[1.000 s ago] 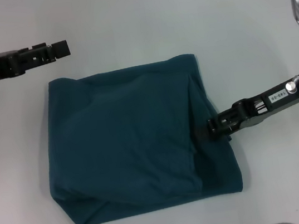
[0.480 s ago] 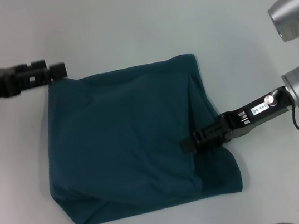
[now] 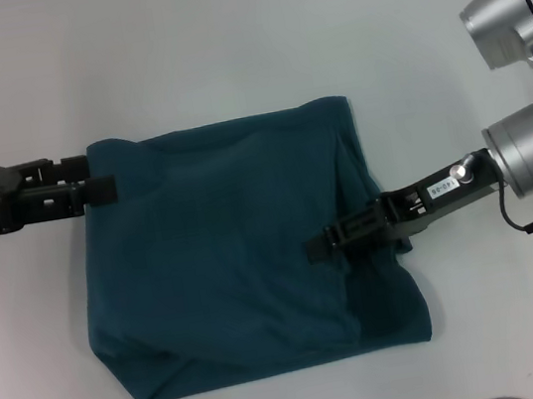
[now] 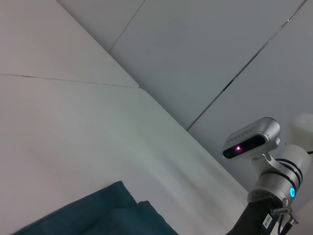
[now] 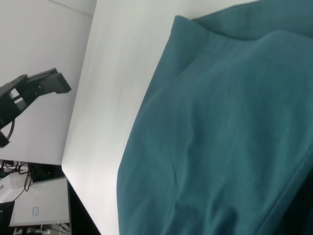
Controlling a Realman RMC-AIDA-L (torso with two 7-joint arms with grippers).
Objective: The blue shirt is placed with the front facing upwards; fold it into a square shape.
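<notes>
On the pale, smooth tabletop (image 3: 223, 45) before you lies the blue shirt (image 3: 226, 266), folded into a rough, soft, creased square. Your right hand (image 3: 316, 246) reaches over its right half; your left hand (image 3: 99, 189) sits at its upper left edge. Whether either hand grips the cloth, you cannot tell.
</notes>
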